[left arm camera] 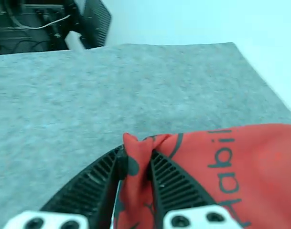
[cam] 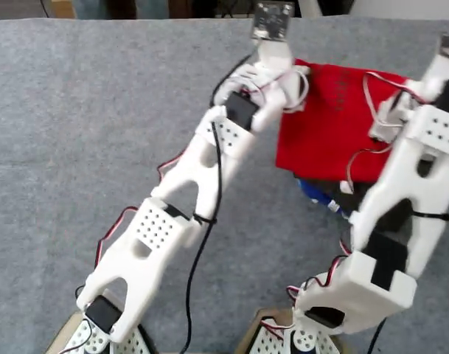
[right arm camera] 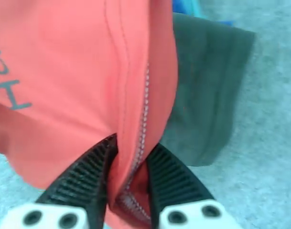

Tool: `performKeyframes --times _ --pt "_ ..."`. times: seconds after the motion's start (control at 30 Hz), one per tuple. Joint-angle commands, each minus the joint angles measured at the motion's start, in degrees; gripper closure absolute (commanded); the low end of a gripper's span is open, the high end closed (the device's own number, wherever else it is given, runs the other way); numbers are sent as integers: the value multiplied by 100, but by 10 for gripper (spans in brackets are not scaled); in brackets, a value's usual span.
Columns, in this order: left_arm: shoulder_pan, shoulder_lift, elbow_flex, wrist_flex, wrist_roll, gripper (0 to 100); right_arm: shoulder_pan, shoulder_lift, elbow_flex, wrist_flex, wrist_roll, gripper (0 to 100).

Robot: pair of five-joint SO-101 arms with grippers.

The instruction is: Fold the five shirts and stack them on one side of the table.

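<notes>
Together, as we see it, both arms grip the red shirt (cam: pixel 324 125), which sits on the right side of the grey table cover (cam: pixel 99 110) toward its far edge. The left gripper (left arm camera: pixel 135 153) is pinched tight on a bunched corner of the shirt, the cloth squeezed up between its ribbed black fingers (left arm camera: pixel 100 179). The right gripper (right arm camera: pixel 133 145) is clenched on the shirt's stitched hem (right arm camera: pixel 144 109), with the fabric folded over between its jaws. Under the red shirt we make out a dark shirt (right arm camera: pixel 202 95), and a blue garment (cam: pixel 320 193) peeks out at the near edge of the pile. Teal lettering (left arm camera: pixel 221 162) runs across the red cloth near the left gripper.
</notes>
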Motion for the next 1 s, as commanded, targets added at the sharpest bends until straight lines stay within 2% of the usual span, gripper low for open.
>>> performKeyframes --times 0.0,0.13,0.23,0.33,0.47,0.57,0.67,0.77,0.97 --pt "145 -255 84 -448 44 948 501 -268 -22 -35 202 985" --pt "251 -255 391 -747 35 948 747 -233 31 -290 211 980" --pt "224 -255 470 -826 53 945 730 -48 251 -396 211 939" --pt "145 -246 479 -844 62 934 721 286 374 -404 158 823" --pt "92 -246 479 -809 167 859 738 576 338 -404 193 632" --pt "92 -246 479 -800 158 837 730 611 189 -369 185 548" --pt "92 -246 479 -800 158 834 721 593 -31 -369 158 572" --pt "92 -246 488 -791 149 834 712 611 -251 -369 158 643" --pt "-84 -308 426 -422 149 835 589 629 -585 -369 149 893"
